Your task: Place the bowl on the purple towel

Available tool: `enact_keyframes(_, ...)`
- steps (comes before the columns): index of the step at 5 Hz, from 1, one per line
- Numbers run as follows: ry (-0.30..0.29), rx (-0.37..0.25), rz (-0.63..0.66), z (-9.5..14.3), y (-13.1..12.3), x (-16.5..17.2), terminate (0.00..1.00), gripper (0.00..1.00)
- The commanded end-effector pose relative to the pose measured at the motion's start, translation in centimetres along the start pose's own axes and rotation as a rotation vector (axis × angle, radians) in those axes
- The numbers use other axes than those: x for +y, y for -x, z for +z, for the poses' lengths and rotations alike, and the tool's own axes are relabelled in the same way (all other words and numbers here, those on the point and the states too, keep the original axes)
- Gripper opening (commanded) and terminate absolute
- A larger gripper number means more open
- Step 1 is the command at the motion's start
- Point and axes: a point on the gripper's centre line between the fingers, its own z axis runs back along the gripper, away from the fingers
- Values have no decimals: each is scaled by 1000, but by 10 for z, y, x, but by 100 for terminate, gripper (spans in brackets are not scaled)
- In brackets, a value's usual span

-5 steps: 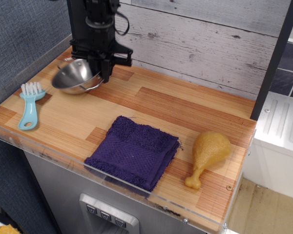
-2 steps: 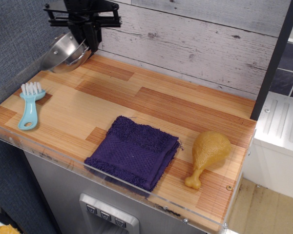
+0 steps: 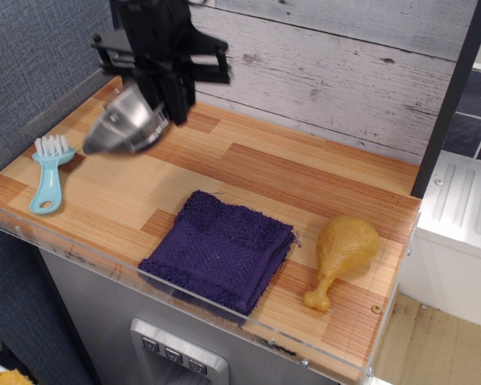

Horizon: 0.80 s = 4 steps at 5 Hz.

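Observation:
The shiny steel bowl [image 3: 127, 127] hangs tilted in the air over the back left of the wooden counter, with its inside partly toward the camera. My black gripper [image 3: 167, 106] is shut on the bowl's rim from above. The purple towel [image 3: 218, 250] lies folded at the front middle of the counter, well to the right of and nearer than the bowl. Nothing lies on the towel.
A light blue brush [image 3: 48, 170] lies at the left edge. A yellow toy chicken drumstick [image 3: 341, 257] lies to the right of the towel. A grey plank wall [image 3: 345, 64] stands behind the counter [image 3: 248, 172], and a clear lip runs along the front edge.
The bowl was lifted up and to the back left, then carried down and to the right, toward the middle of the counter. It now tilts more steeply. Towel, brush and drumstick have not moved.

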Motion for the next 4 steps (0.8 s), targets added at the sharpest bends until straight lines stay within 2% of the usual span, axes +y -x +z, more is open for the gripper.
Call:
enact_keyframes(1,-15,-3,-78,-4,25,-23,0,0)
enact_keyframes(4,-69,49,-160,-28,51,-47,0,0)
